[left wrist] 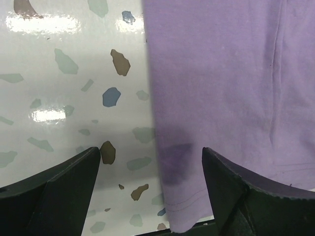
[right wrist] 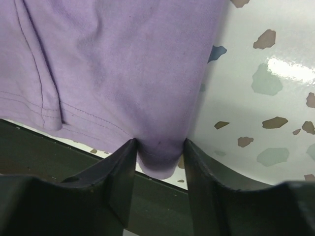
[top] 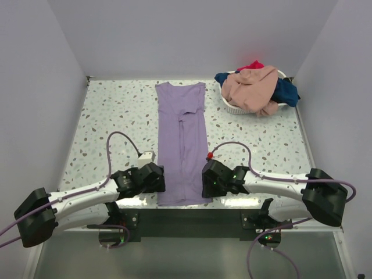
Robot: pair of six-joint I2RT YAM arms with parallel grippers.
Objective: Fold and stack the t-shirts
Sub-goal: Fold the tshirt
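Observation:
The lavender t-shirt (top: pixel 181 139) lies flat in a long narrow strip down the middle of the table, its hem at the near edge. My left gripper (top: pixel 153 177) is open at the hem's left corner. In the left wrist view the shirt's left edge (left wrist: pixel 221 73) lies between the wide-apart jaws of that gripper (left wrist: pixel 150 157), untouched. My right gripper (top: pixel 207 180) is at the hem's right corner. In the right wrist view it (right wrist: pixel 159 147) is closing on a bunched fold of the lavender fabric (right wrist: pixel 113 59). The peach-pink shirt (top: pixel 251 87), navy shirt (top: pixel 286 92) and red shirt (top: pixel 254 64) are piled in the basket.
The white oval basket (top: pixel 232 106) stands at the back right of the speckled table (top: pixel 116 116). The table's near edge, with a dark bar below it, runs right under both grippers (right wrist: pixel 59 147). Grey walls enclose the left, back and right.

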